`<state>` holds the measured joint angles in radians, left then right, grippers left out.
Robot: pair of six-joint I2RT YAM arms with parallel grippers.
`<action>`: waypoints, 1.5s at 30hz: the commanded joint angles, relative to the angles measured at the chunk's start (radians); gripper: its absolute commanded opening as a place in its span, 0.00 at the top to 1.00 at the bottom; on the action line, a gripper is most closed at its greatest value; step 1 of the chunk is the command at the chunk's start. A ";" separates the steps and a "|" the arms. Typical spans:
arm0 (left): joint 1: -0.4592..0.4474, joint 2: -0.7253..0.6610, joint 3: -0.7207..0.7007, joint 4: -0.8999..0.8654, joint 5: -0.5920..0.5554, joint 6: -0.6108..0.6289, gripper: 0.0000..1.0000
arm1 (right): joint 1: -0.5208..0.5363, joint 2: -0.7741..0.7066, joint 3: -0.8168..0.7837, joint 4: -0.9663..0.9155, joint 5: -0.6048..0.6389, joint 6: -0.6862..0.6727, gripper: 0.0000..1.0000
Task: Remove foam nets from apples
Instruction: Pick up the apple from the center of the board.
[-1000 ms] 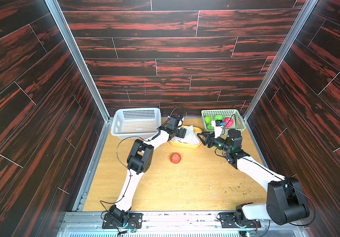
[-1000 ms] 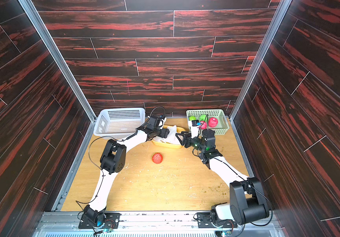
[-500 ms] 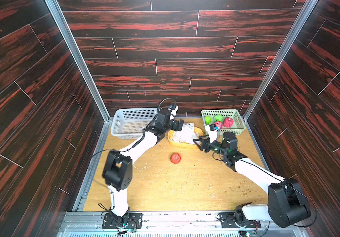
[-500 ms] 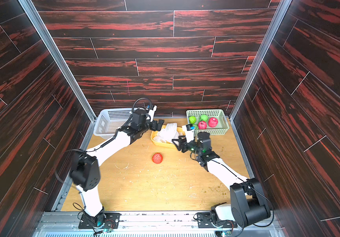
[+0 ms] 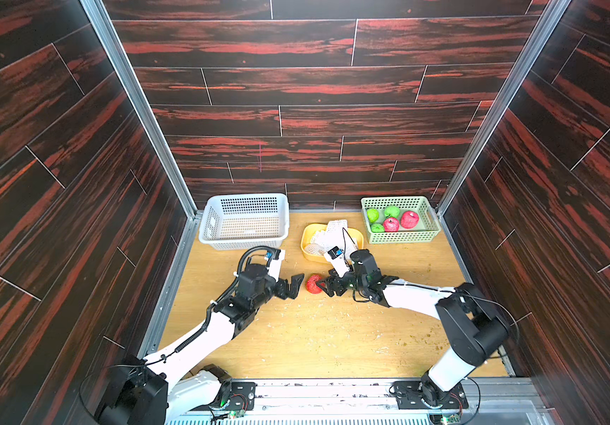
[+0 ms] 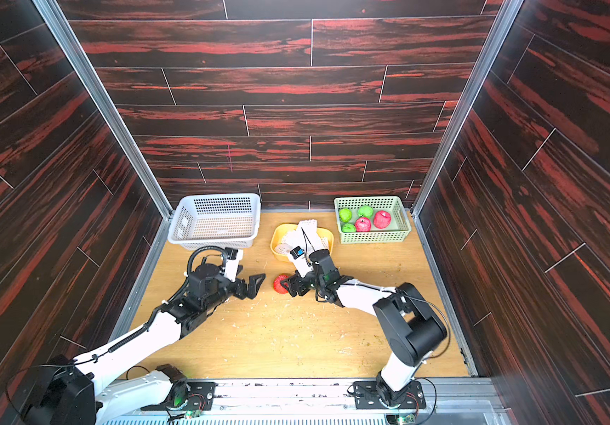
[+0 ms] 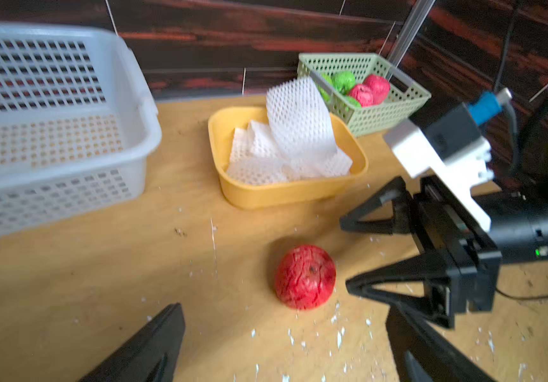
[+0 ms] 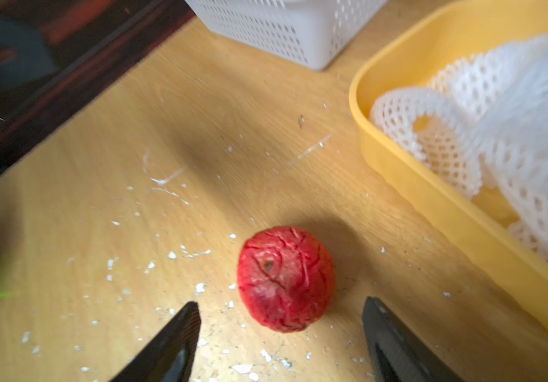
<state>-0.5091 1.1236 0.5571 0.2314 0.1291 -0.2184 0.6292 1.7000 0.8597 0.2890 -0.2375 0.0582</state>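
Note:
A bare red apple (image 5: 313, 284) (image 6: 280, 284) lies on the wooden table, wrinkled and with no net on it. My left gripper (image 5: 296, 285) (image 7: 284, 317) stands open just to its left, not touching it. From the right, my right gripper (image 5: 324, 287) (image 8: 280, 306) is open with the apple (image 8: 285, 282) just ahead of its fingertips. In the left wrist view the right gripper (image 7: 345, 254) is spread wide beside the apple (image 7: 305, 277). Several empty white foam nets (image 5: 329, 235) (image 7: 299, 132) (image 8: 497, 132) are piled in a yellow tray (image 5: 305, 239) (image 7: 266, 195) behind the apple.
A green basket (image 5: 401, 237) (image 7: 381, 115) at the back right holds several bare green and red apples (image 5: 409, 219). A white perforated basket (image 5: 244, 243) (image 7: 51, 185) stands at the back left. White foam crumbs litter the table. Dark walls close in on three sides.
Both arms have come forward from the yellow tray and now flank the red apple. Both grippers have opened wider. The nets stay in the tray.

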 commanded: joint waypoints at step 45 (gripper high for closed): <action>-0.009 0.153 0.194 0.075 -0.196 0.080 0.00 | -0.178 0.070 0.379 -0.077 -0.178 0.139 0.70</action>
<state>-0.5156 1.2373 0.6445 0.2584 -0.0383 -0.1894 0.5236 1.8175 1.1809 0.2062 -0.4046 0.1356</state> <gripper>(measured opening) 0.997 0.411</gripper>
